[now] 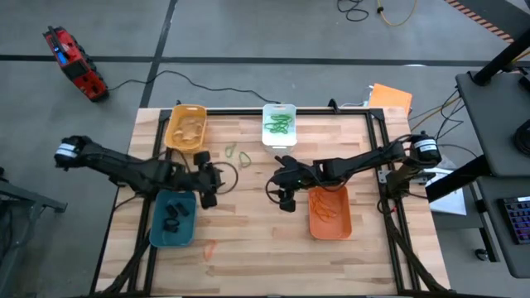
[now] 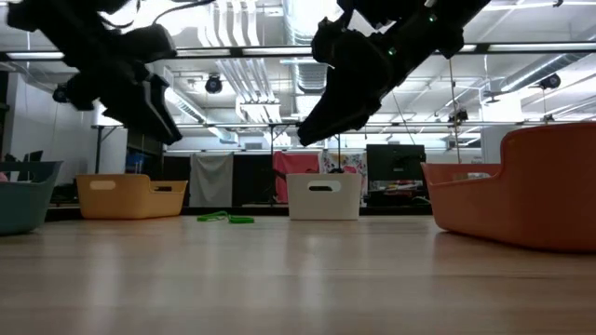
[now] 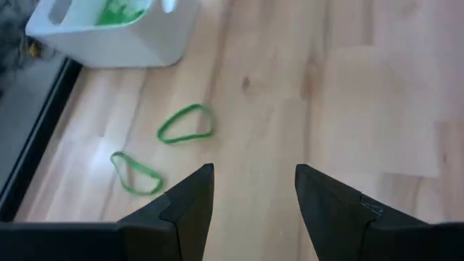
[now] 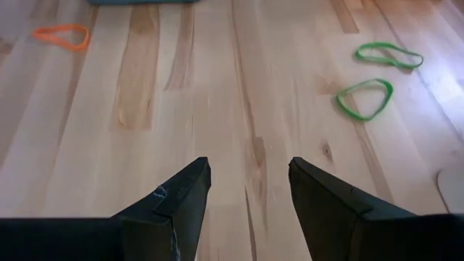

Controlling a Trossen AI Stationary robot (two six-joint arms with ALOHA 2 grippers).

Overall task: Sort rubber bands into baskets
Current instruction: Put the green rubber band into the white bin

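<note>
The left gripper [image 1: 209, 184] hangs open and empty above the table beside the blue basket [image 1: 173, 218], and it should drop straight down over one of the two green bands [image 1: 238, 155] just beyond it, pinch it, and carry it to the white basket [image 1: 279, 124] at the far edge. In the middle, the right gripper [image 1: 284, 187] is open and empty too, so the arms must not bump. One orange band [image 1: 209, 247] lies alone near the front, left of the orange basket [image 1: 330, 213].
</note>
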